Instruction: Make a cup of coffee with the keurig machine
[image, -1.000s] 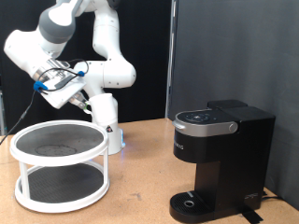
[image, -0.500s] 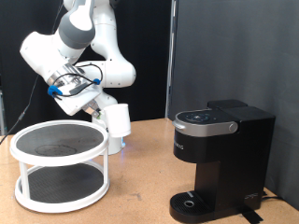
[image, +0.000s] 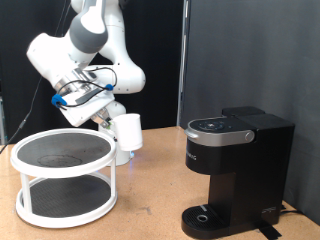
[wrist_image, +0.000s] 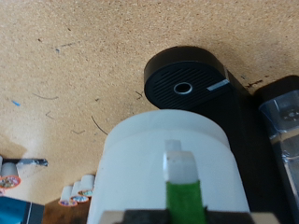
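Clenched on the cup (image: 127, 131), the end effector (image: 105, 117) holds it in the air at ten o'clock from the keurig machine (image: 236, 172), and it wants carrying level and squarely over the round drip base (wrist_image: 186, 83).

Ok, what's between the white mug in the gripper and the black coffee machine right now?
Nothing: in the exterior view only bare wooden table lies between the white mug, held in the gripper, and the matte-black Keurig machine.
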